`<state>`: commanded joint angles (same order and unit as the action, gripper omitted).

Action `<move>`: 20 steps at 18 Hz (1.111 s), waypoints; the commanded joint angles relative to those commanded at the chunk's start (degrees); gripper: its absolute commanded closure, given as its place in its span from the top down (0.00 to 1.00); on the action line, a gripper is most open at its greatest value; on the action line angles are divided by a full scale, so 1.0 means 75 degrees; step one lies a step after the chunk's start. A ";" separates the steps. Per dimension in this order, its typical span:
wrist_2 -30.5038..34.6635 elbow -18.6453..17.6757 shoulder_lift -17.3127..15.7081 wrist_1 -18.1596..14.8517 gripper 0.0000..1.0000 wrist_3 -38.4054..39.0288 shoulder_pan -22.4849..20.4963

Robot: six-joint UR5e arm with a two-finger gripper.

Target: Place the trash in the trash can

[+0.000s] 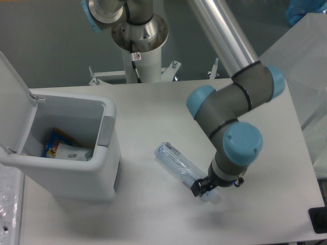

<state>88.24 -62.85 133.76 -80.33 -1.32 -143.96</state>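
On white table | hand at bottle cap end, grip unclear | grey wall behind

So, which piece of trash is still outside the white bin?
The crushed clear plastic bottle, lying on the table under the pincer; the crumpled white tissue is inside.

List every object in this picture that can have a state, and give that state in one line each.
Trash can: upright, lid flipped open, holding a printed packet and a white tissue.
Plastic bottle: crushed, lying on the table, cap end at the tool.
Tool: lowered at the bottle's cap end; whether it is open or shut cannot be told.
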 joint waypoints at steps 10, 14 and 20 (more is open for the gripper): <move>0.0527 0.0305 0.0586 -0.0012 1.00 0.0880 0.0059; 0.0563 0.0259 0.0622 -0.0012 0.92 0.0985 0.0070; 0.0574 0.0165 0.0633 0.0058 0.58 0.1102 0.0105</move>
<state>92.55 -61.61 138.51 -79.89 6.94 -143.17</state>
